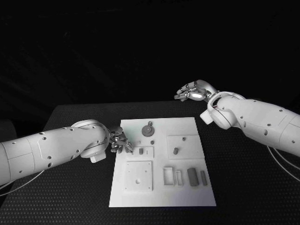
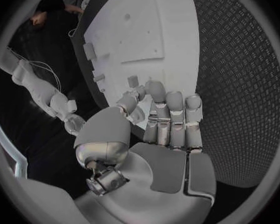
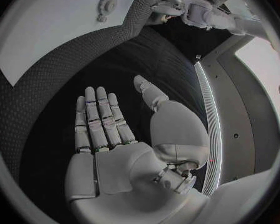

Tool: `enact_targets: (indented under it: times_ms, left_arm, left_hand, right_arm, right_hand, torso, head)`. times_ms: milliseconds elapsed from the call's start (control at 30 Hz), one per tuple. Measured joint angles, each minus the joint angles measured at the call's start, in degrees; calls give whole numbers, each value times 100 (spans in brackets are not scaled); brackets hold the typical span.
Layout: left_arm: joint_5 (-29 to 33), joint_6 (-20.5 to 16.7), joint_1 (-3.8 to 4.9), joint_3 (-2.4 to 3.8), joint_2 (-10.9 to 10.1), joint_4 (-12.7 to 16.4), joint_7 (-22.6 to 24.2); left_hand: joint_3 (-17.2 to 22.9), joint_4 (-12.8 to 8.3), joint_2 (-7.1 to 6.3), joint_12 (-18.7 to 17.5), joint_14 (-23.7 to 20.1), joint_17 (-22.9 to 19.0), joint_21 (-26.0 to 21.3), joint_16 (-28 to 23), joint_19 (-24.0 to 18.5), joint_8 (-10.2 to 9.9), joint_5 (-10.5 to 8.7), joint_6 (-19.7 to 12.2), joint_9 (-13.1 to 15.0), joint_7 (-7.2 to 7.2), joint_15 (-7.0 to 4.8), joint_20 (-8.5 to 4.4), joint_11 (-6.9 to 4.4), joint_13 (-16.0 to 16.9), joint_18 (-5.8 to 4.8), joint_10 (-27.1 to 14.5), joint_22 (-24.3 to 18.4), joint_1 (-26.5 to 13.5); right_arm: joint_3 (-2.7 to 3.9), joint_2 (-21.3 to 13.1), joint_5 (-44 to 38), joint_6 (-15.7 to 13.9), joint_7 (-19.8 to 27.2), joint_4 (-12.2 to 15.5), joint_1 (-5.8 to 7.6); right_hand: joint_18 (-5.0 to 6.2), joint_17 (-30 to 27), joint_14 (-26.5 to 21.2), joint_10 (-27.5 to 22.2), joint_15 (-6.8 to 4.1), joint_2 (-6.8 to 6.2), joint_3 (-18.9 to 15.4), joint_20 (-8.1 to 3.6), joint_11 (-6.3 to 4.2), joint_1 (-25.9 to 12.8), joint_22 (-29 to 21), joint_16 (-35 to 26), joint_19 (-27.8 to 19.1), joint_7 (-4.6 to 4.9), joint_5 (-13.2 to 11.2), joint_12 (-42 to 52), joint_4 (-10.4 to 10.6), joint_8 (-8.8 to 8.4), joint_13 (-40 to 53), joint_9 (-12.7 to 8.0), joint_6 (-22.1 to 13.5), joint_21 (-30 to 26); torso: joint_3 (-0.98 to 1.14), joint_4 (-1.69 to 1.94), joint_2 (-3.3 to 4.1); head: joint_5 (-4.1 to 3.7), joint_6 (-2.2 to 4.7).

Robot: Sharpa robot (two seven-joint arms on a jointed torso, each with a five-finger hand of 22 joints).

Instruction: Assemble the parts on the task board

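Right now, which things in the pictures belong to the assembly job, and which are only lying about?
For the job:
- task board
- gear part
- small parts on the board, e.g.
- two bars at the board's near right
- left hand, at the board's left edge
- right hand, open, off the board

Only there:
- black table

flat white rectangular task board (image 1: pixel 191 125) lies mid-worktop; small grey parts on it: round gear-like piece (image 1: pixel 148 130) near far edge, upright blocks (image 1: pixel 192 177) near front-right.
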Motion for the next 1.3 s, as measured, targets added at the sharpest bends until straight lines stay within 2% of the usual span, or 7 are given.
enact_targets:
  times_ms: [167,667,1300]
  left_arm:
    - [-8,0,-38,-3,16,-2,-1]
    - [-14,1,-41,2,40,-32,4]
    - [-86,52,-56,12,103,-81,13]
  left_hand:
    - [-1,-1,-15,0,10,0,0,0,0,1,0,-1,0,0,8,0,7,0,0,10,0,-14]
    - [-8,-8,-30,0,22,-5,0,0,0,25,-12,-4,1,2,18,0,-8,-5,0,27,-1,-30]
    - [2,0,-29,-22,47,-10,0,0,-1,-15,-1,10,2,-14,18,0,-9,-9,1,31,-1,-29]
  right_arm:
    - [0,3,1,0,0,3,0]
    - [0,2,2,0,2,9,-2]
    - [0,0,4,1,2,38,-5]
  right_hand:
    - [0,0,0,0,0,0,0,0,0,0,5,0,0,0,0,0,0,0,0,0,0,0]
    - [0,0,0,21,0,0,0,0,-21,0,11,0,0,0,0,0,0,0,0,1,0,-21]
    - [0,1,0,42,0,0,0,0,0,0,21,0,0,0,0,0,0,0,0,-4,0,-21]
  torso:
    - [2,-2,0]
    - [12,-7,-1]
    - [6,-3,-1]
  head:
    - [-11,-4]
    - [-14,-13]
    - [-35,-36]
